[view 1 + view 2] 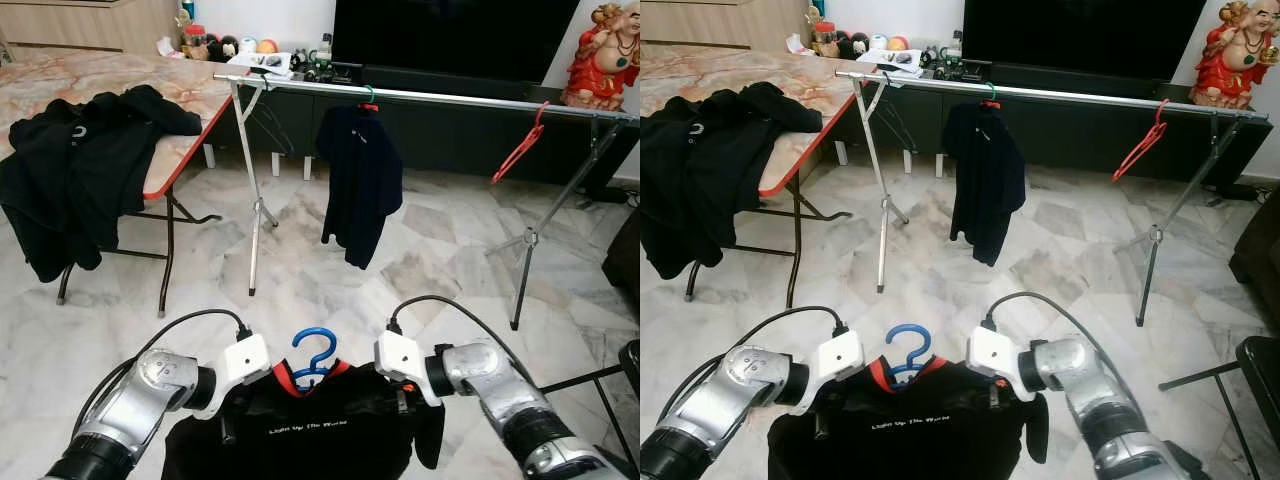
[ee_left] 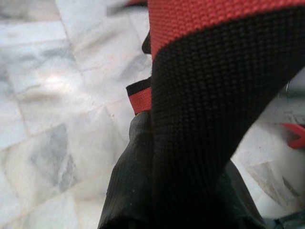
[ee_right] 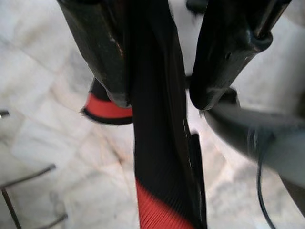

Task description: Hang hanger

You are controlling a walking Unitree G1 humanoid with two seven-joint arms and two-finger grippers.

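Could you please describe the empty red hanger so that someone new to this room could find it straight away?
Start at the long silver clothes rail standing before the dark TV cabinet and follow it towards the robot's right. Near that end, by the red statue, hangs the red hanger, tilted. Unlike the dark shirt hung mid-rail, it carries no garment.

from my remote station i count four hangers: a blue one (image 1: 314,353), a dark one, a green-hooked one (image 1: 368,97) and a bare red one (image 1: 520,148). one rail (image 1: 450,98), one table (image 1: 190,85), one red figurine (image 1: 603,55), two grippers.
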